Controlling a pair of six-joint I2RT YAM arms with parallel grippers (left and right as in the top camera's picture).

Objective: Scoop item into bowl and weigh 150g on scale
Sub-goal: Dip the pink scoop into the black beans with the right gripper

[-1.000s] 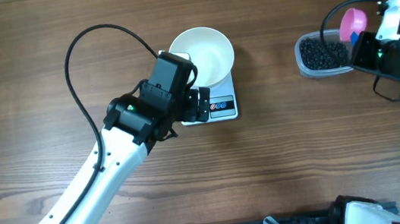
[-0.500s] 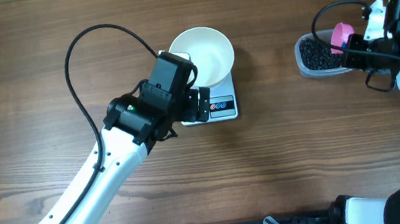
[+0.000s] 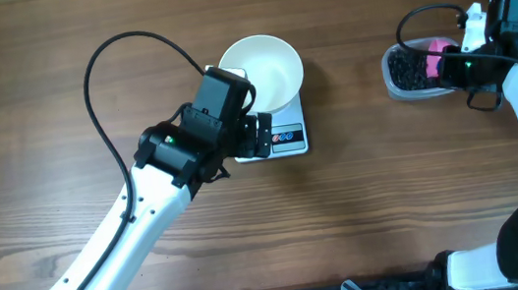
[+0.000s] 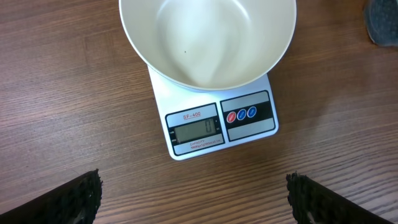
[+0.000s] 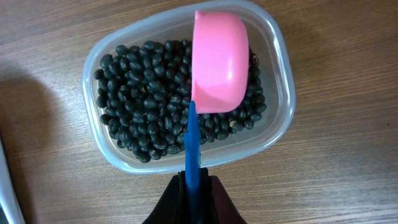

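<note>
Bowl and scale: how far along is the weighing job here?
Done: the white bowl sits on the scale with no beans in it, and the display reads zero. In hand: the right gripper is shut on the blue handle of the pink scoop, cup turned sideways at the beans in the clear tub. To do: every scoop, the transfer, reaching the target weight.

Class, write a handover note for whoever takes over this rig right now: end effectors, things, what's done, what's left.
Left end effector: open, empty, hovering near the scale.
Right end effector: shut on the scoop by its handle, scoop on its side at the beans in the tub.
Bowl sits empty on the scale; display reads 0.
Done: bowl placed, scoop gripped.
Left: scoop beans into bowl up to 150 g.
</note>
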